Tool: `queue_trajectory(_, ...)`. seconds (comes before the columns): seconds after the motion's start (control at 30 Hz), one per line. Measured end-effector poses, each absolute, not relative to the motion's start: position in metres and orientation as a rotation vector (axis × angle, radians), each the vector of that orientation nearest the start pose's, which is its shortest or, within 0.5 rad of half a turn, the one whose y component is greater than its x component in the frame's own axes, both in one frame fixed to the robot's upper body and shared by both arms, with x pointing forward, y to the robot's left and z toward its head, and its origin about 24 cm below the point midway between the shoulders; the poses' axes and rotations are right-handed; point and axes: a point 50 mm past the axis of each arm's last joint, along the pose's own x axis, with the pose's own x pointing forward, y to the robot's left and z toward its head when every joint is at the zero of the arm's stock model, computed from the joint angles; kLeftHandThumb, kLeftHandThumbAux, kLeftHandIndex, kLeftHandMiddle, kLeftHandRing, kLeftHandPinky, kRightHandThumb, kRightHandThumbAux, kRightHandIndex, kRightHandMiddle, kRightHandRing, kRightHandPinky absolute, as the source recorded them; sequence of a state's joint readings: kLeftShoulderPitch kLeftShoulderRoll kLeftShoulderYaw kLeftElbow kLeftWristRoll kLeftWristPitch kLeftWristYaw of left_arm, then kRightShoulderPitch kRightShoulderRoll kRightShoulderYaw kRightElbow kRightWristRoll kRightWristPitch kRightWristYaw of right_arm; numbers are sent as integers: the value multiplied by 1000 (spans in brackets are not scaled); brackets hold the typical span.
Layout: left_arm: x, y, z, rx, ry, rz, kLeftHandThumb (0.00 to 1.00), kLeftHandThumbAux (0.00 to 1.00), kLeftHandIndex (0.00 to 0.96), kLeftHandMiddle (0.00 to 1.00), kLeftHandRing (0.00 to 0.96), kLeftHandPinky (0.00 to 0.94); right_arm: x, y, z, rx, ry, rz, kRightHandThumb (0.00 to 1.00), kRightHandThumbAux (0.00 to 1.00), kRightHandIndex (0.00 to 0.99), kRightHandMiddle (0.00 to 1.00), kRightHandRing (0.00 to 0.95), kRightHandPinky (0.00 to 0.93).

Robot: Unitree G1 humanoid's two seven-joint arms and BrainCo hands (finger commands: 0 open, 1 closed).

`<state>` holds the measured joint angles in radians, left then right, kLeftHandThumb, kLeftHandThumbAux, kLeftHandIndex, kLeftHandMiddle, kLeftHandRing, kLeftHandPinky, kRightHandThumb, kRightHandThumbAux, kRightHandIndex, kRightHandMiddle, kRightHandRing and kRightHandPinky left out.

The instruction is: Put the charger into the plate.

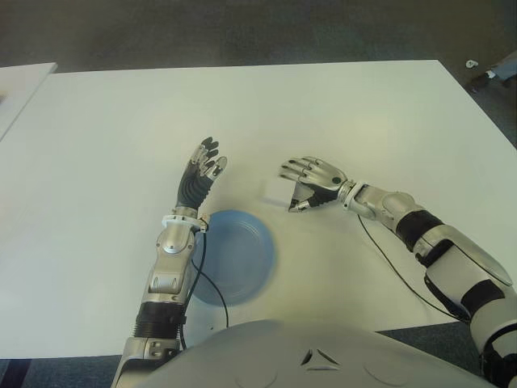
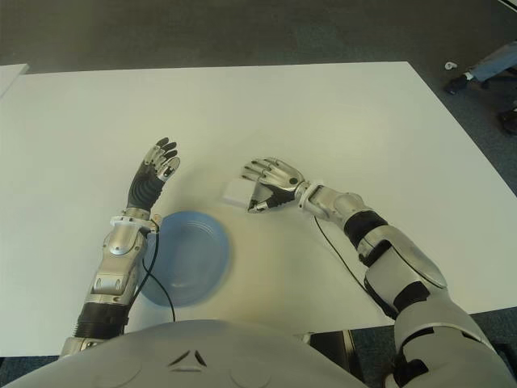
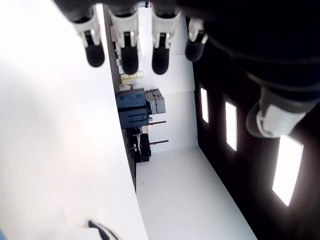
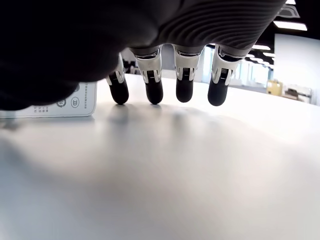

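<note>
The right hand (image 2: 271, 187), fingers curved but holding nothing, reaches over a white charger (image 2: 235, 194) lying on the table (image 2: 339, 113) just beyond the blue plate (image 2: 190, 259), left hand (image 2: 159, 166) spread nearby; a shallow grip could nudge the charger away.

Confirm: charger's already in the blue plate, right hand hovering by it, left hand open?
Not in the plate. The right eye view shows the white charger on the table, beyond the blue plate, at the right hand. The left hand is open.
</note>
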<state>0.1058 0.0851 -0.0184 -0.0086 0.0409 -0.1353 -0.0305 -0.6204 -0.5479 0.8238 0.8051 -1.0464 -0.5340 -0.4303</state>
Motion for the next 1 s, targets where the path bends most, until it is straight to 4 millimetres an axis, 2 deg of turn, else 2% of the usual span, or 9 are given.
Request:
queue_trajectory(0.47,232,164,33,124,-38,-36,0,474,11,129,126,130,286,-133,19,-1568,-535,860,330,91,0,0,0,0)
queue_trajectory(0.83,231,164,32,124,-35,-34,0,483,11,131,132,141,279,-137,52,-1560,-522,839,297,97,0,0,0,0)
queue_trajectory(1.0,231,164,32,125,-35,-35,0,480,4,123,127,136,276,-137,59,-1566,-525,829,279,107,0,0,0,0)
